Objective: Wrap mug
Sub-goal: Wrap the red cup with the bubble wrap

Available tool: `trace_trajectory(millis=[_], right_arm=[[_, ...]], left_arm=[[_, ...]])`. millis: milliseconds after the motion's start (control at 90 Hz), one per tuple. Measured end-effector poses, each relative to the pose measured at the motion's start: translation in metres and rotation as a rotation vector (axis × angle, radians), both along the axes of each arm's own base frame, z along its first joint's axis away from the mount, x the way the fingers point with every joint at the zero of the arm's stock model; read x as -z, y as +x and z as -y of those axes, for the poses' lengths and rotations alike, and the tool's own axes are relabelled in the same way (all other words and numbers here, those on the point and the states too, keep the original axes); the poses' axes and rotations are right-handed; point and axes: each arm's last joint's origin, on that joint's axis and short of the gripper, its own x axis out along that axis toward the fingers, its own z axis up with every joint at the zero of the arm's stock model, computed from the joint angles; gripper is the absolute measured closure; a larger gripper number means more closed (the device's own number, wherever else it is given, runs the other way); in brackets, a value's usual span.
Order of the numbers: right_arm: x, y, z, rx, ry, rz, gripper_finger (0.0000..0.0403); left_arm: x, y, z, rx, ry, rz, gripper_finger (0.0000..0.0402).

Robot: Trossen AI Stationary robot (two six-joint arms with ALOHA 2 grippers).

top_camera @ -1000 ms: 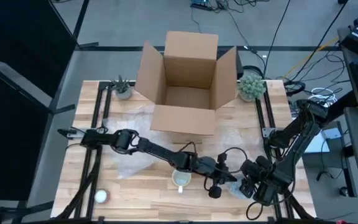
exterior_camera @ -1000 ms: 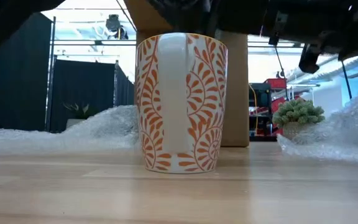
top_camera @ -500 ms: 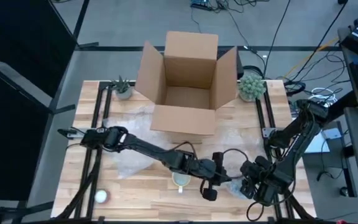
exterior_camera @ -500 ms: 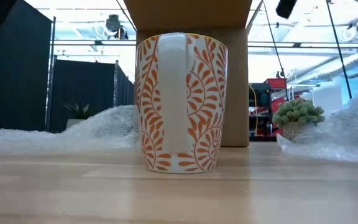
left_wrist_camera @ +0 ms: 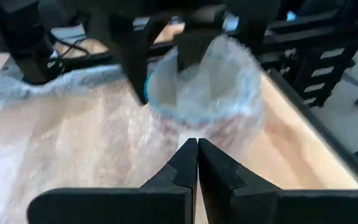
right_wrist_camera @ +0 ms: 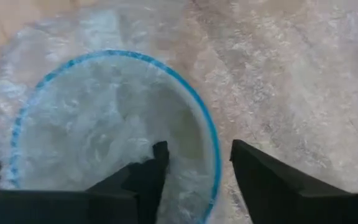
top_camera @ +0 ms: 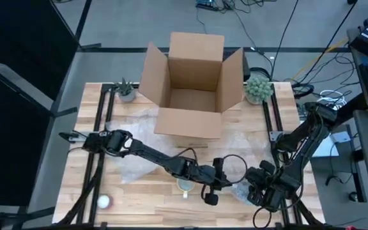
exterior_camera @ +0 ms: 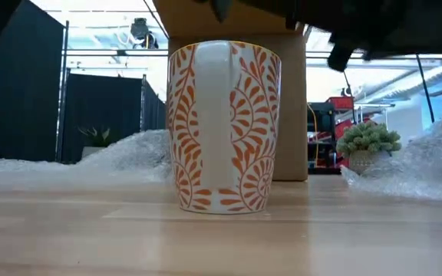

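Two mugs sit near the front edge of the surface (top_camera: 145, 191): an orange-leaf patterned mug (exterior_camera: 224, 126) standing upright and bare, and beside it a blue-rimmed mug (right_wrist_camera: 114, 134) swathed in bubble wrap (left_wrist_camera: 73, 137). The right pincer (right_wrist_camera: 194, 165) is spread astride that mug's rim, one finger inside, while the left pincer (left_wrist_camera: 197, 163) hangs just before it, pressed together. Behind them the cardboard box (top_camera: 190, 86) stands open, nothing visible inside.

You see a white mug (exterior_camera: 225, 126) patterned with orange leafy scrolls, its handle plain white. The bubble-wrapped cup (right_wrist_camera: 114, 134) has a blue rim. The box (top_camera: 193, 86) is brown cardboard, the table (top_camera: 145, 195) pale wood, the bubble wrap (exterior_camera: 129, 157) cloudy white.
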Motion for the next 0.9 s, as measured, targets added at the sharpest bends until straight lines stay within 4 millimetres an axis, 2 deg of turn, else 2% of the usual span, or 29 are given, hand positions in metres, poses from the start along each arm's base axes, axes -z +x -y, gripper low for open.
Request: trace_trajectory(millis=[244,344,644,900], right_arm=[[-0.001,0.014,0.002,-0.063,0.020,0.037,0.0375],[-0.001,0.018,0.004,-0.063,0.029,0.026,0.0393],[-0.002,0.027,0.008,-0.028,0.092,0.002,0.0344],[-0.004,0.030,0.005,-0.027,0.132,0.040,0.0261]], left_arm=[[0.000,0.000,0.000,0.001,0.007,-0.004,0.0402],[0.000,0.000,0.000,0.001,0.006,-0.003,0.0402],[0.001,0.000,0.000,0.001,0.009,-0.011,0.0402],[0.001,-0.001,0.000,0.001,0.009,-0.014,0.0402]])
